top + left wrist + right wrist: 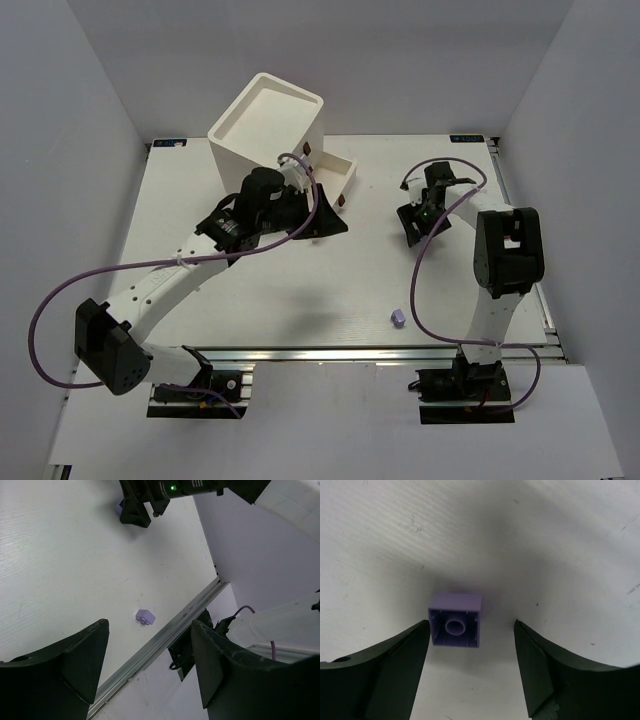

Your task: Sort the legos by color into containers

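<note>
Right of the cabinet (265, 125), the right gripper (422, 225) straddles an upturned purple lego (455, 626), jaws spread, not gripping. The left gripper (328, 215), spread and empty, hovers beside the cabinet's open drawer (340, 166). A second purple lego (397, 317) lies farther from the cabinet; both apparently remain unsorted.

Open table (545, 555) surrounds the purple lego (455, 626) between the spread right jaws.

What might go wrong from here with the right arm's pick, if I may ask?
The purple lego sits off-centre, nearer one finger of the open right end effector; closing may push or twist it away. A second purple lego lies near the table's front edge beside the right arm's cable, which might sweep it off.
</note>
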